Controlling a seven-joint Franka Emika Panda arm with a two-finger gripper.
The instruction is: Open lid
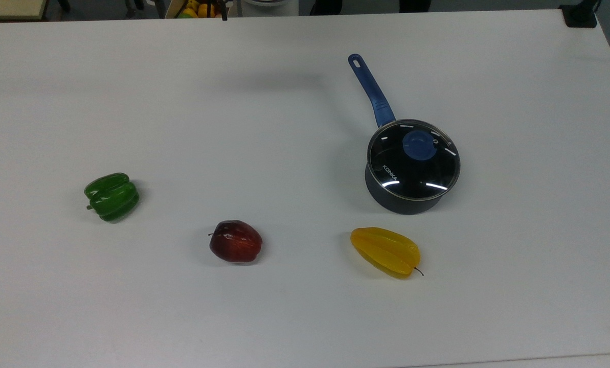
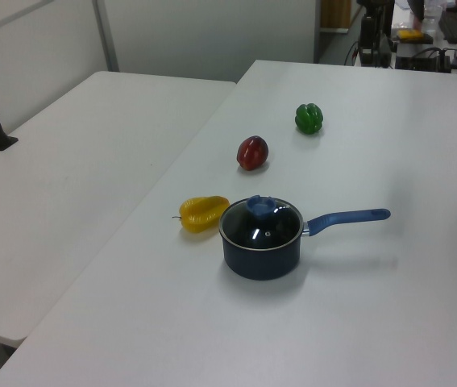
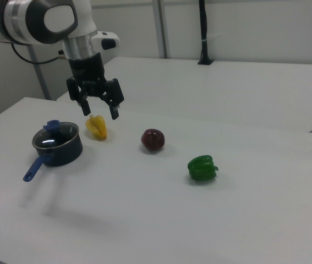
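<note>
The lid (image 1: 412,171) is a clear glass disc with a metal rim, a blue knob (image 1: 419,144) and white "KONKA" lettering. It rests flat on a dark saucepan (image 1: 404,203) whose long blue handle (image 1: 370,91) points to the far edge of the table in the top view. The lid (image 2: 262,226) and pan (image 2: 260,260) sit mid-table in the left view. In the right view my gripper (image 3: 99,112) hangs open and empty in the air, above the table and to the right of the lid (image 3: 55,137), well apart from it.
On the white table (image 1: 284,128) lie a yellow starfruit (image 1: 385,251) just in front of the pan, a red apple (image 1: 235,241) and a green pepper (image 1: 112,197) further to the top view's left. A second white table (image 2: 67,169) stands alongside.
</note>
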